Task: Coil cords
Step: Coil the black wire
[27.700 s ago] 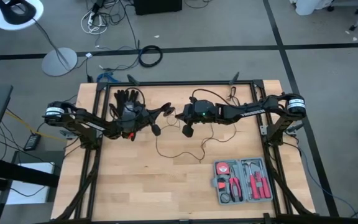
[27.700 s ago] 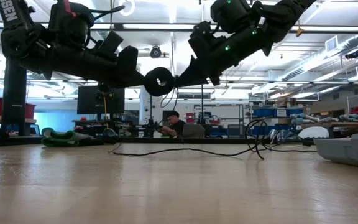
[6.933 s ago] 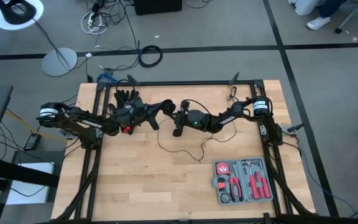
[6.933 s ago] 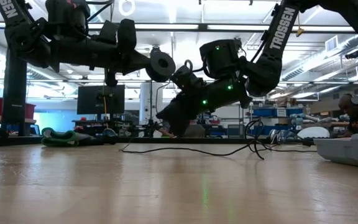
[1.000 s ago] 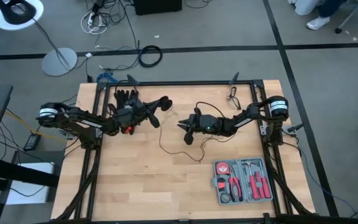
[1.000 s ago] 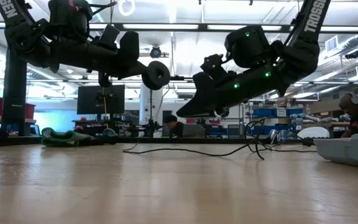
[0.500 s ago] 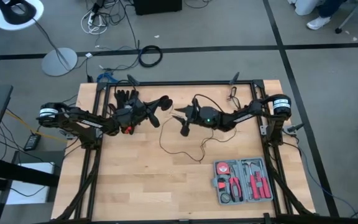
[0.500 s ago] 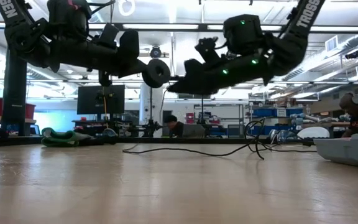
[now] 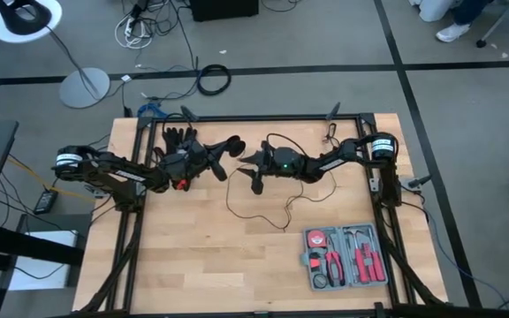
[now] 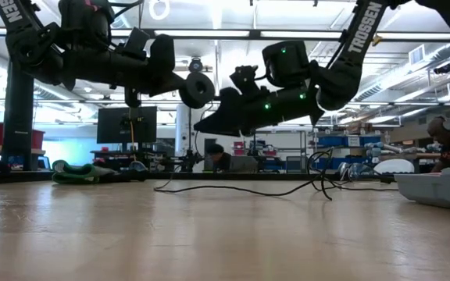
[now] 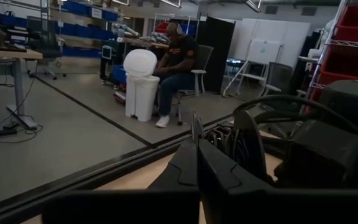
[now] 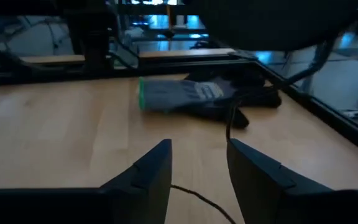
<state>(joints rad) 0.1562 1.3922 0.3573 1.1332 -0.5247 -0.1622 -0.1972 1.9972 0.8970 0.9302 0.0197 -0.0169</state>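
Note:
The cord is a thin black wire (image 9: 256, 215) ending in a round black disc (image 9: 233, 146). My left gripper (image 9: 219, 152) reaches level from the table's left and is shut on the disc, high above the wood. From the disc the wire drops (image 12: 229, 124) to the table and lies there in loose curves (image 10: 233, 190). My right gripper (image 9: 253, 170) stands open just right of the disc, above the table and tipped slightly down. In the right wrist view a stretch of wire (image 12: 197, 196) lies on the table below its fingers (image 12: 156, 167). My left gripper pinches the disc by the rim nearest the arm (image 10: 184, 87) between its shut fingers, which come level from the table's left. The disc (image 10: 198, 90) stands on edge past the fingertips, clear of the table. The wire hangs slack below it.
A dark glove with a green cuff (image 9: 182, 137) lies at the far left, past the disc. An open tool case (image 9: 345, 256) sits at the near right. A grey bin (image 10: 440, 187) shows at the right in the low view. A person (image 11: 179, 56) sits beyond the table.
My right gripper has moved a little toward the table's left and down, closing on the disc. It has opened wider and rolled a little. The left gripper and the disc have risen a little, and the wire on the table lies as before.

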